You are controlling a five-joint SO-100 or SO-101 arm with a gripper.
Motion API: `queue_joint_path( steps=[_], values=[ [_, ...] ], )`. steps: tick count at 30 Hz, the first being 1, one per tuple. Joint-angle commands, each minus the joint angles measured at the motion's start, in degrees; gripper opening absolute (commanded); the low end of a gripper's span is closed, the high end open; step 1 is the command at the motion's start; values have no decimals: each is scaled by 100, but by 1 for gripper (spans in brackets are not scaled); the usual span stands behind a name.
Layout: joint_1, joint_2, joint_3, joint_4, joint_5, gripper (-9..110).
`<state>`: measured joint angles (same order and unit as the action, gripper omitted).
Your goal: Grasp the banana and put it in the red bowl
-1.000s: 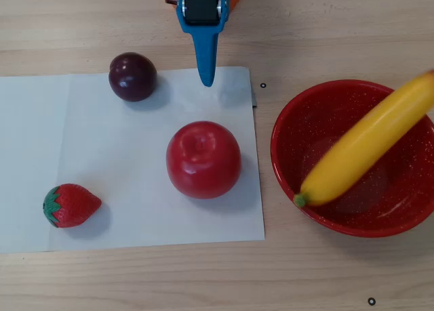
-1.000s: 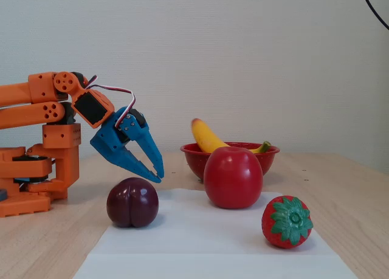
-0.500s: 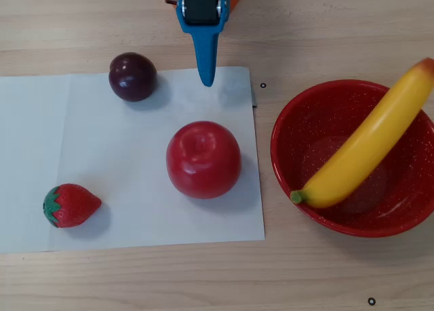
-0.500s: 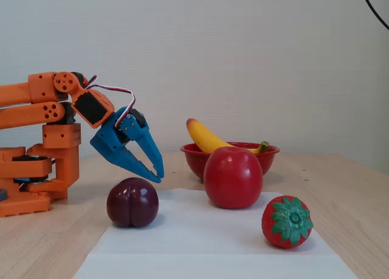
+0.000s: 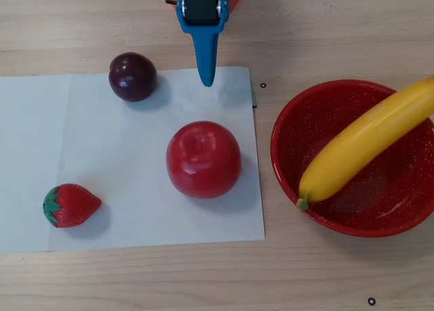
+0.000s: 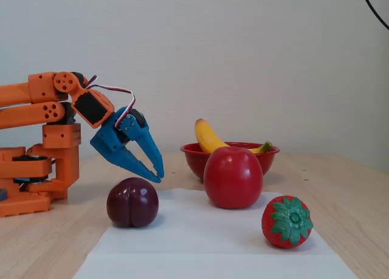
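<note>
Light wooden plank table (image 5: 339, 26), carrying a white paper sheet (image 5: 122, 209) at the overhead view's left edge and a speckled red metal bowl (image 5: 288, 165) toward the right edge, just beside the sheet. The orange plastic arm base (image 6: 24, 182) sits at the fixed view's left edge of the table.

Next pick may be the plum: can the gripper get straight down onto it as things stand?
Probably yes. The plum lies uncovered on the paper beside the gripper, apart from the apple.
</note>
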<state>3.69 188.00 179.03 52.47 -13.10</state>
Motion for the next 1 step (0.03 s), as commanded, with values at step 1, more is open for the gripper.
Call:
queue_joint_path(
  steps=[1],
  values=[
    [-35,62,88,26,-88,0]
  ],
)
